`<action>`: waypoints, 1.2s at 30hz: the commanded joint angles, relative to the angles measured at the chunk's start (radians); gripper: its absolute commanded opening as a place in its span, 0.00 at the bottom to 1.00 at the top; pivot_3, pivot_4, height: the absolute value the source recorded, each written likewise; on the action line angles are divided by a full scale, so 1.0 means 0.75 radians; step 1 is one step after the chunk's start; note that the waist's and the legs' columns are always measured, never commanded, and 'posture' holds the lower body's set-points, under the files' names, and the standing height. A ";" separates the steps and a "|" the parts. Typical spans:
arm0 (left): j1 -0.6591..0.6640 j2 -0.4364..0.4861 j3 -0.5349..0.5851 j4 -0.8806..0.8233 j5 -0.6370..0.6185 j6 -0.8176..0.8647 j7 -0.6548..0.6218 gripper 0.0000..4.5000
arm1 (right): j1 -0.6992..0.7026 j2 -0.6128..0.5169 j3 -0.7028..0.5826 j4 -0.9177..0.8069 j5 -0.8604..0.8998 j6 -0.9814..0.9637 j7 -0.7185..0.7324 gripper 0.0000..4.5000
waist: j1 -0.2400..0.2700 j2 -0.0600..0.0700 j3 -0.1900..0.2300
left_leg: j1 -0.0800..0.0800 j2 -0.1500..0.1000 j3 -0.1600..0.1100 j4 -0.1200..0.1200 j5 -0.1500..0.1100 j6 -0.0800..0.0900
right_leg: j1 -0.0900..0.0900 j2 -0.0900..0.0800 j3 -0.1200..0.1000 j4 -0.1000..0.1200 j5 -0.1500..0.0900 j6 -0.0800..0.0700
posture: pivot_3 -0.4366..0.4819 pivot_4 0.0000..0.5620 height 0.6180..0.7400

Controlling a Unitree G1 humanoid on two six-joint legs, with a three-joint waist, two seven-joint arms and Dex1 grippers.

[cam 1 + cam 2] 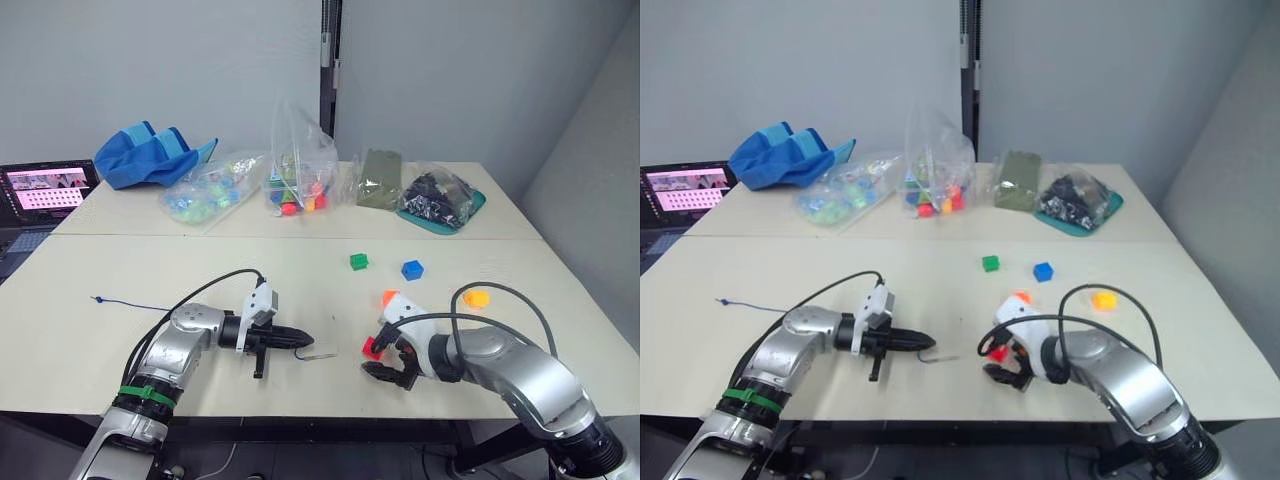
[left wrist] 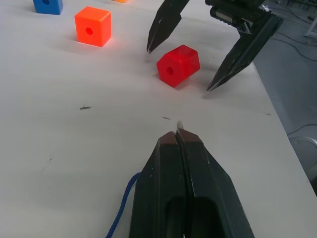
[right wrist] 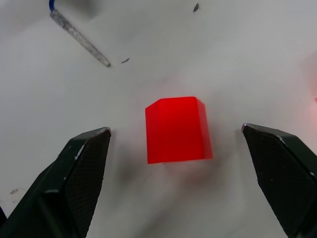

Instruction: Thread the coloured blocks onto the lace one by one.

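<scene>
My left gripper (image 2: 177, 136) is shut and empty above the lace (image 1: 130, 305), a thin dark blue cord trailing left across the table. Its stiff pale tip (image 2: 180, 124) pokes out just past the fingertips and points at the red block (image 2: 177, 65). The red block lies on its side, hole facing the tip. My right gripper (image 1: 385, 362) is open with one finger (image 3: 74, 178) on each side of the red block (image 3: 177, 129), not touching it. An orange block (image 1: 390, 298) sits just behind, a yellow block (image 1: 477, 298) to the right, and blue (image 1: 412, 269) and green (image 1: 359, 261) blocks farther back.
Clear bags of colourful pieces (image 1: 300, 185) lie along the far table, with a blue cloth (image 1: 150, 155), a green packet (image 1: 380, 178) and a teal tray (image 1: 470, 210) holding a dark bag. A laptop (image 1: 45, 190) stands at far left. The table's front edge is close under both arms.
</scene>
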 commanded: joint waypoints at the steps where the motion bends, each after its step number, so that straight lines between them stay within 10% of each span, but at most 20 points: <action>1: -0.021 0.003 0.002 -0.008 0.009 -0.022 -0.012 0.00 | -0.032 -0.002 -0.002 -0.004 -0.007 -0.025 -0.004 0.81 | 0.000 0.000 0.000 | 0.000 0.000 0.000 0.000 0.000 0.000 | 0.000 0.000 0.000 0.000 0.000 0.000 | 0.48 0.27 1.00; 8: -0.013 0.014 0.009 -0.022 0.005 -0.014 -0.014 0.00 | -0.036 -0.013 0.005 0.027 -0.012 -0.083 0.017 0.29 | 0.000 0.000 0.000 | 0.000 0.000 0.000 0.000 0.000 0.000 | 0.000 0.000 0.000 0.000 0.000 0.000 | 0.48 0.27 1.00; 16: -0.009 0.035 -0.017 -0.058 0.018 -0.030 -0.062 0.00 | -0.038 -0.086 0.028 0.011 -0.008 -0.117 0.084 0.28 | 0.001 0.000 0.000 | 0.000 0.000 0.000 0.000 0.000 0.000 | 0.000 0.000 0.000 0.000 0.000 0.000 | 0.48 0.27 1.00; 25: -0.011 0.026 -0.082 0.007 0.133 -0.201 -0.071 0.59 | -0.048 -0.186 0.053 0.036 -0.031 -0.176 0.169 0.28 | -0.001 0.000 0.000 | 0.000 0.000 0.000 0.000 0.000 0.000 | 0.000 0.000 0.000 0.000 0.000 0.000 | 0.48 0.27 1.00; 33: 0.003 0.045 -0.106 0.046 0.206 -0.251 -0.040 0.61 | -0.041 -0.172 0.065 0.047 -0.043 -0.187 0.173 0.28 | -0.001 0.000 0.000 | 0.000 0.000 0.000 0.000 0.000 0.000 | 0.000 0.000 0.000 0.000 0.000 0.000 | 0.48 0.27 1.00; 36: -0.001 0.036 -0.111 0.062 0.220 -0.264 -0.031 0.43 | -0.043 -0.170 0.070 0.055 -0.049 -0.195 0.174 0.28 | -0.001 0.000 0.000 | 0.000 0.000 0.000 0.000 0.000 0.000 | 0.000 0.000 0.000 0.000 0.000 0.000 | 0.48 0.27 1.00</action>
